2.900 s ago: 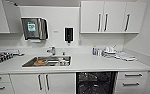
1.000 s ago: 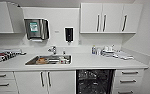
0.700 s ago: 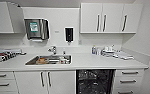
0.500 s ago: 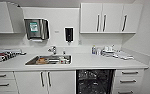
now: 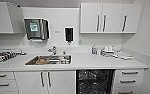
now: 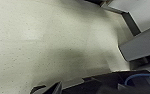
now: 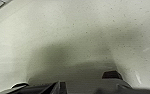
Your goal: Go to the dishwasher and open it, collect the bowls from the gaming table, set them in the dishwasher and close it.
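Dishwasher (image 5: 94, 81): stands open under the bench, right of the middle in the head view; its inside is dark, with racks that shine a little.
Place: between the white cupboard doors (image 5: 45, 81) and a column of drawers (image 5: 128, 80).
Bench (image 5: 91, 62): white, long, runs above the dishwasher.
Sink (image 5: 49, 60): steel, set in the bench, with some items inside; a tap (image 5: 52, 50) behind it.
Wall: a paper dispenser (image 5: 37, 29), a dark soap dispenser (image 5: 69, 34), upper cabinets (image 5: 108, 18).
Bench right end: small bottles and papers, too blurred to name.
Pincers: both wrist views look down on a pale speckled floor (image 6: 41, 37); I cannot tell if either pincer is wide or narrow.
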Available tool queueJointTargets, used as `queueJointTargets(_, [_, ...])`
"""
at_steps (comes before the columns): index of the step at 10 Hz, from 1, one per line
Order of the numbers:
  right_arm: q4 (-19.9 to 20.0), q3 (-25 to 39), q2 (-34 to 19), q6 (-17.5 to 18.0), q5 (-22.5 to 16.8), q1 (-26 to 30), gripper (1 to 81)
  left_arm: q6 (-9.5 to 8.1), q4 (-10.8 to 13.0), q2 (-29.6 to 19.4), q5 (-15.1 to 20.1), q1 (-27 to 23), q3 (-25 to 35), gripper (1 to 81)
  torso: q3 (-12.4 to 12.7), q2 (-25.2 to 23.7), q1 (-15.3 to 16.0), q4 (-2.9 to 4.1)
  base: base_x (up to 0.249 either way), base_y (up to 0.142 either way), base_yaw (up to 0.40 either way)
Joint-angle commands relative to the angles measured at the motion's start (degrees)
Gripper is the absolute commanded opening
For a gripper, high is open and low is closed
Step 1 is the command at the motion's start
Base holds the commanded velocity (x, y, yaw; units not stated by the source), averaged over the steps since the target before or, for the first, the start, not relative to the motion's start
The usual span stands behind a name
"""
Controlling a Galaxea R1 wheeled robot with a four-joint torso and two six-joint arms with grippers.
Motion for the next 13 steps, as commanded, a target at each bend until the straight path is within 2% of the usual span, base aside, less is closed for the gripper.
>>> queueJointTargets(1, [-2.3, -3.11, 2.83, -0.49, -1.74, 2.21, 81.1, -0.59, 0.09, 6.21, 1.04, -0.49, -8.66, 81.1, 0.0, 0.0, 0.0, 0.0, 0.0, 0.0, 0.0])
queueJointTargets(5, [-3.97, -10.75, 10.02, -0.49, -0.6, -1.13, 81.1, -0.5, 0.79, 13.33, 1.75, 0.39, -18.95, 81.1, 0.0, 0.0, 0.0, 0.0, 0.0, 0.0, 0.0])
queueJointTargets(8, [-4.32, -13.66, 13.2, -0.58, 0.19, -2.8, 81.1, -0.42, 0.97, 15.27, 5.7, 0.31, -19.65, 81.1, 0.02, 0.0, 0.0, 0.0, 0.0, 0.0, 0.0])
queueJointTargets(12, [-4.23, -13.92, 14.17, -0.49, 1.16, -3.5, 81.1, -0.42, 0.97, 15.88, 5.7, 0.39, -20.17, 81.1, 0.05, 0.0, -0.02, 0.0, 0.0, 0.0, 0.0])
queueJointTargets(13, [-4.32, -14.1, 14.17, -0.41, 1.16, -3.41, 81.1, -0.06, 0.97, 16.15, 5.71, 0.31, -20.53, 81.1, 0.05, 5.73, -3.69, 0.0, 0.0, 0.0, 0.0])
